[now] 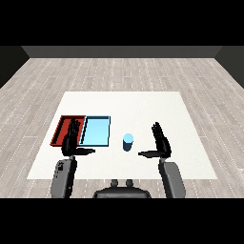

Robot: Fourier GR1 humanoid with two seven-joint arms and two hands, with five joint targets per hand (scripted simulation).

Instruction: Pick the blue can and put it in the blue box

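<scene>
Blue can (127, 142) upright on white table (143, 105), frame centre, just right of blue tray (96, 131); red tray (63, 129) adjoins at left. Right hand (162, 142) right of can, apart, fingers straight, thumb out. Left hand (72, 138) over tray junction, same pose.

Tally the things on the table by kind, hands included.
Cans: 1, the blue can, upright, right of the trays.
Trays: 2, the red tray and the light blue tray, side by side.
Hands: 2, left hand and right hand, both open and holding nothing.
Total: 5
</scene>
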